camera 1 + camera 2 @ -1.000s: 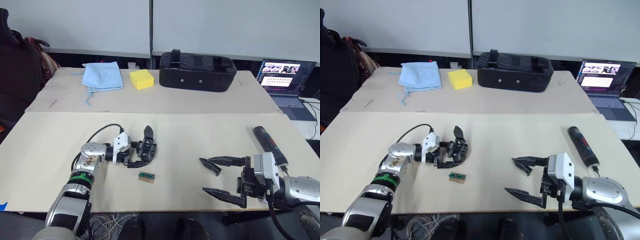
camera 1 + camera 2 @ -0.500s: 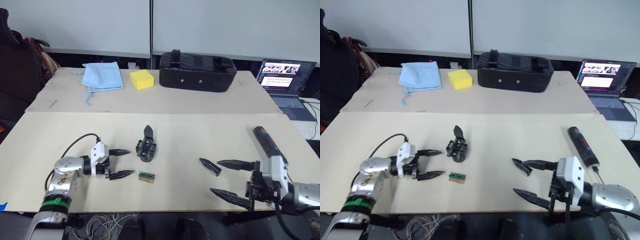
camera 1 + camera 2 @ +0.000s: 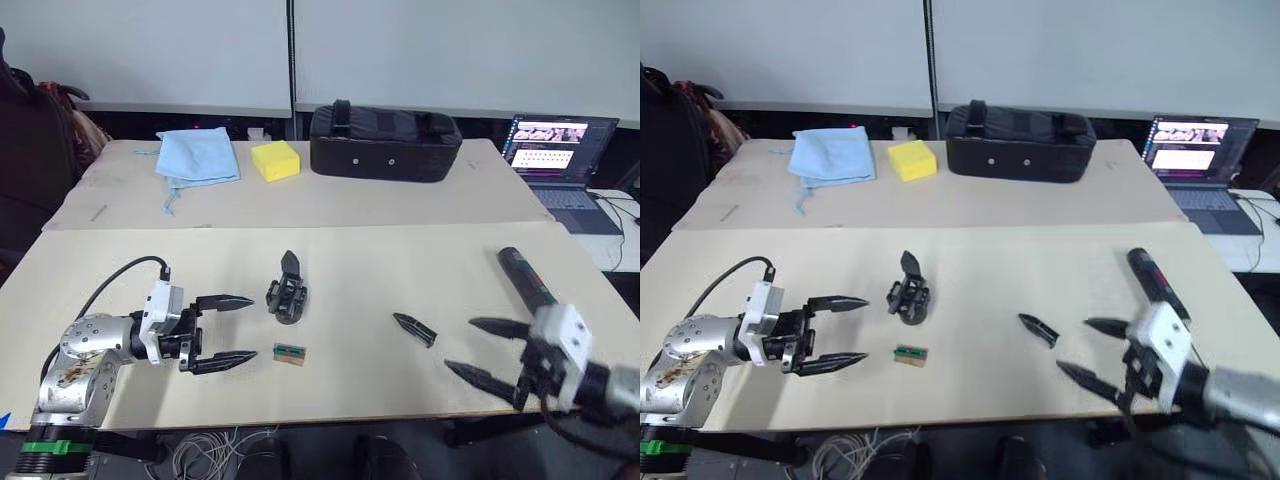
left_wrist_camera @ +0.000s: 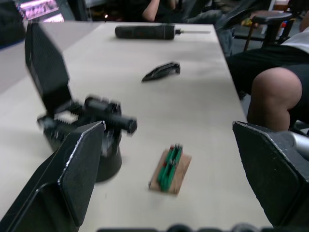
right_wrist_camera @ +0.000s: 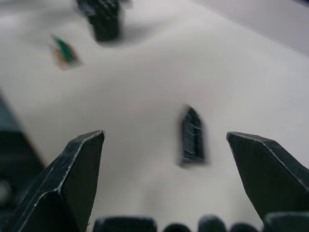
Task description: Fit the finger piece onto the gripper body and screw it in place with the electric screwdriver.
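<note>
Since one second earlier, my left gripper (image 3: pixel 224 331) had released the gripper body (image 3: pixel 287 297) and retreated, fingers apart; it stood upright mid-table. My right gripper (image 3: pixel 490 350), also spread and empty, sat beside the finger piece (image 3: pixel 415 329). I judged approaching low, pinching its thick end, best.

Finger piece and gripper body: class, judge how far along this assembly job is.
Nothing assembled yet. The finger piece lies loose on the table, apart from the gripper body. Nothing in hand: left gripper and right gripper are open, empty. The electric screwdriver lies untouched. Fitting and screwing remain.
</note>
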`<state>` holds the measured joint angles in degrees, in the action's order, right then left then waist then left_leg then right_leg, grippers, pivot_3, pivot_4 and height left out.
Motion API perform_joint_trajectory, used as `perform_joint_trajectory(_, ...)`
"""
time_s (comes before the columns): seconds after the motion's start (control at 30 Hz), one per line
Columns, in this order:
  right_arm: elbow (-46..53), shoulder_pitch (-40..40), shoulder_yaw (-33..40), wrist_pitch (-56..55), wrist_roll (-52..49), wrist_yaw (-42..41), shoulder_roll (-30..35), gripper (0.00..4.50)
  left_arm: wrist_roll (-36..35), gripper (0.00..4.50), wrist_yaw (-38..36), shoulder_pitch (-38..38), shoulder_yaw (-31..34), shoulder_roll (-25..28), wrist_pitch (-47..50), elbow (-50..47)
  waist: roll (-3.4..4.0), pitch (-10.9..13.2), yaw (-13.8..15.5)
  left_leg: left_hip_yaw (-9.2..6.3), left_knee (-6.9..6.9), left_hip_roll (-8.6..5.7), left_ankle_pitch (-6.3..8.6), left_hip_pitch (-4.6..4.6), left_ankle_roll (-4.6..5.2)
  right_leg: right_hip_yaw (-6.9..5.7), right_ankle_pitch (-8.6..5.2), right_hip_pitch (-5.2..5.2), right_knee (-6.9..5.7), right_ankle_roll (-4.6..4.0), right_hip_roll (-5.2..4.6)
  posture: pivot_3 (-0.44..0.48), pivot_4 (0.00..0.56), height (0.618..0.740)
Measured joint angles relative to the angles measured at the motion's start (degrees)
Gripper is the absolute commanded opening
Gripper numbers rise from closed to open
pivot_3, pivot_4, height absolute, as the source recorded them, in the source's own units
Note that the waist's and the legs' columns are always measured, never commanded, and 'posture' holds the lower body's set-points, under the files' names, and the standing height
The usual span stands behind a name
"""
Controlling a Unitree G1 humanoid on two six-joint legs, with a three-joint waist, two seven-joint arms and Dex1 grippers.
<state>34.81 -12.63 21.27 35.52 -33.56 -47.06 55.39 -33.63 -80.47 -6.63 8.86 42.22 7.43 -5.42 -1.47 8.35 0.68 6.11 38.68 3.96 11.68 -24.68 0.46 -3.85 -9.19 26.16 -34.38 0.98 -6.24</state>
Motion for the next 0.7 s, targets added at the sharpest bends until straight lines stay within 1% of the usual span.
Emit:
perform_joint_trajectory(0.07,-0.52,6.26,-3.43,7.45,-0.59,1.85,3.74,4.50,-0.64,4.47,0.02,-0.55,-0.04,0.25,1.39,-1.56,-0.01,0.00,0.04,0.00,-0.10,-0.03,0.00,0.01,0.00,-0.03,-0.01,-0.02,0.00,-0.01,0.02,0.000,0.150,0.740)
perform_joint_trajectory(0.13,-2.01,11.79,-8.57,13.95,-1.08,2.33,6.55,4.50,-1.16,4.47,-0.02,-0.48,-0.24,0.35,2.87,-1.92,0.00,0.02,0.13,0.01,-0.15,-0.05,-0.01,-0.03,0.02,-0.03,-0.03,0.01,0.02,-0.04,0.03,0.000,0.150,0.740)
perform_joint_trajectory(0.23,-5.35,22.19,-17.25,24.36,-1.17,3.56,7.64,4.50,-1.03,4.47,0.03,-0.11,-1.12,0.35,3.23,-2.39,-0.03,0.04,0.02,0.08,-0.16,-0.06,-0.05,-0.08,0.09,-0.01,-0.03,0.04,0.12,-0.04,0.03,0.000,0.150,0.740)
perform_joint_trajectory(0.3,-7.09,28.15,-22.94,28.74,-0.69,3.55,7.56,4.50,-0.76,4.47,0.16,-0.10,-1.18,0.35,2.97,-2.61,-0.05,0.05,0.01,0.12,-0.16,-0.08,-0.06,-0.15,0.10,-0.01,-0.03,0.07,0.15,-0.04,0.03,0.000,0.150,0.740)
perform_joint_trajectory(0.4,-9.31,33.43,-29.62,30.43,1.35,3.52,6.35,4.50,-0.40,4.47,0.37,0.14,-1.16,0.36,2.78,-2.73,-0.06,0.06,0.00,0.20,-0.16,-0.07,-0.06,-0.17,0.10,-0.02,-0.03,0.10,0.16,-0.04,0.03,0.000,0.150,0.740)
perform_joint_trajectory(0.47,-11.79,36.76,-33.23,31.88,2.60,3.64,4.31,4.50,-0.30,4.47,0.52,0.58,-1.14,0.38,2.75,-2.81,-0.06,0.06,0.00,0.22,-0.16,-0.07,-0.06,-0.18,0.10,-0.02,-0.03,0.11,0.15,-0.04,0.03,0.000,0.150,0.740)
perform_joint_trajectory(0.53,-12.88,38.50,-35.17,32.89,3.21,3.55,3.31,4.50,-0.24,4.47,0.58,0.92,-1.13,0.40,2.72,-2.90,-0.06,0.06,0.07,0.22,-0.15,-0.07,-0.06,-0.22,0.10,-0.05,-0.03,0.11,0.15,-0.04,0.03,0.000,0.150,0.740)
perform_joint_trajectory(0.63,-12.83,39.21,-37.83,33.62,4.58,3.31,3.50,4.50,-0.18,4.47,0.66,1.76,-1.12,0.42,2.60,-3.02,-0.06,0.06,0.20,0.23,-0.15,-0.07,-0.06,-0.28,0.11,-0.09,-0.03,0.12,0.17,-0.04,0.03,0.000,0.150,0.740)
perform_joint_trajectory(0.67,-12.83,39.05,-38.89,33.66,5.24,3.33,3.54,3.96,-0.15,4.50,0.74,2.10,-1.12,0.42,2.57,-3.03,-0.06,0.06,0.17,0.24,-0.15,-0.07,-0.06,-0.28,0.11,-0.08,-0.03,0.13,0.17,-0.04,0.03,0.000,0.150,0.740)
perform_joint_trajectory(0.7,-12.85,38.70,-39.49,33.66,5.63,3.43,3.48,3.69,-0.11,4.50,0.89,2.19,-1.12,0.42,2.55,-3.03,-0.06,0.06,0.16,0.24,-0.14,-0.07,-0.06,-0.31,0.11,-0.08,-0.03,0.14,0.17,-0.04,0.03,0.000,0.150,0.740)
